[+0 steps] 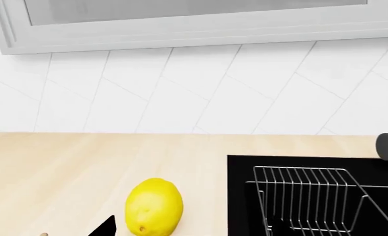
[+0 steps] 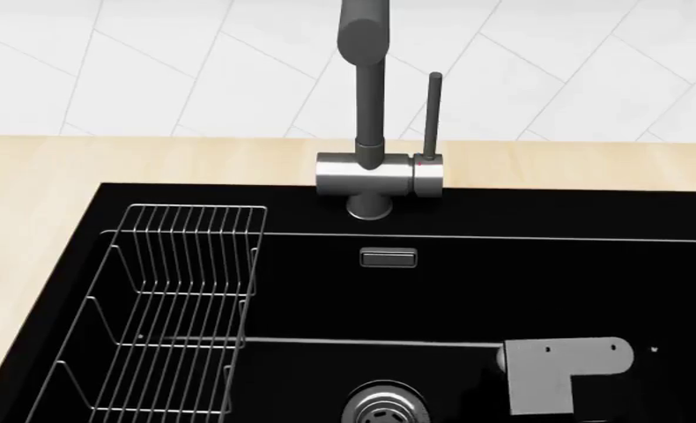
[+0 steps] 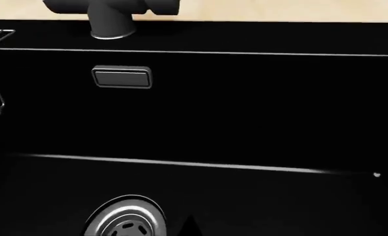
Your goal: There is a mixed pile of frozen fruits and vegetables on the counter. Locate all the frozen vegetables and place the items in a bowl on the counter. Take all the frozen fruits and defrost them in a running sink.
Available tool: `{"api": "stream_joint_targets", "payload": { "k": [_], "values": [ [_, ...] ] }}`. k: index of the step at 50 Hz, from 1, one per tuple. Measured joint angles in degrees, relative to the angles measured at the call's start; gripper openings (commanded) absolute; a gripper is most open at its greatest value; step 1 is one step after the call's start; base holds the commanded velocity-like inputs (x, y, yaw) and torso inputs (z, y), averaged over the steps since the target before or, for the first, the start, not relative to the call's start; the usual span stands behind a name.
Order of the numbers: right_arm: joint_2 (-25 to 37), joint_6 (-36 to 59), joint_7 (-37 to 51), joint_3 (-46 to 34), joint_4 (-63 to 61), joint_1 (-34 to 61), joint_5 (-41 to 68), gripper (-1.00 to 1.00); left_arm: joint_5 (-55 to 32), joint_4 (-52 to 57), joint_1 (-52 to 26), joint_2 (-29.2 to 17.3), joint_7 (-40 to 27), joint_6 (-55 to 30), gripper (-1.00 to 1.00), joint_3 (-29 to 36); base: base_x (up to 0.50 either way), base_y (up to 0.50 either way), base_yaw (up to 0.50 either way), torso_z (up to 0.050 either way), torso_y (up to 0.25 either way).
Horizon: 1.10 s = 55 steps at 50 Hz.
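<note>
One black sink [image 2: 466, 291] fills the head and right wrist views, with its wire rack [image 2: 166, 308] and steel drain [image 2: 383, 407]. Only the left wrist view shows the lemon [image 1: 154, 207], on the counter [image 1: 63, 172] beside the sink. Neither claw's opening can be made out.

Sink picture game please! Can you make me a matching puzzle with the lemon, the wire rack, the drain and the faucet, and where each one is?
Things:
1. lemon
2. wire rack
3. drain
4. faucet

Places:
A. in the bottom of the sink
B. lying on the counter beside the sink
C. standing on the sink's back edge
D. inside the sink at the robot's left

Pairs: 1-B, 2-D, 3-A, 4-C
</note>
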Motion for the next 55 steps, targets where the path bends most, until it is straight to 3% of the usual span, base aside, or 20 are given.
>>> {"api": "stream_joint_targets", "payload": {
  "k": [5,6,30,42,55],
  "values": [
    [0.1,0.64,0.6,0.69,-0.36,-0.32,0.75,-1.0,0.07,-0.19,-0.1,0.02,-0.22,0.18,1.0,0.27,0.0,0.0,0.0,0.0,0.0],
    [0.17,0.83,0.78,0.85,-0.58,-0.4,0.94,1.0,0.04,-0.19,-0.12,0.01,-0.25,0.17,1.0,0.27,0.0,0.0,0.0,0.0,0.0],
    [6.04,13.34,13.07,10.71,-28.56,0.58,12.7,1.0,-0.8,0.13,-0.24,-0.28,-0.89,-0.15,1.0,0.12,0.0,0.0,0.0,0.0,0.0],
    [10.31,12.81,18.92,19.55,-45.12,-7.36,14.51,1.0,-1.23,0.42,-0.13,-0.45,-1.13,-0.3,1.0,0.24,0.0,0.0,0.0,0.0,0.0],
    [12.6,9.81,21.3,26.81,-53.28,-14.98,14.85,1.0,-1.73,1.62,0.08,-1.07,-1.8,-1.07,1.0,-0.44,0.0,0.0,0.0,0.0,0.0]
  ]
}}
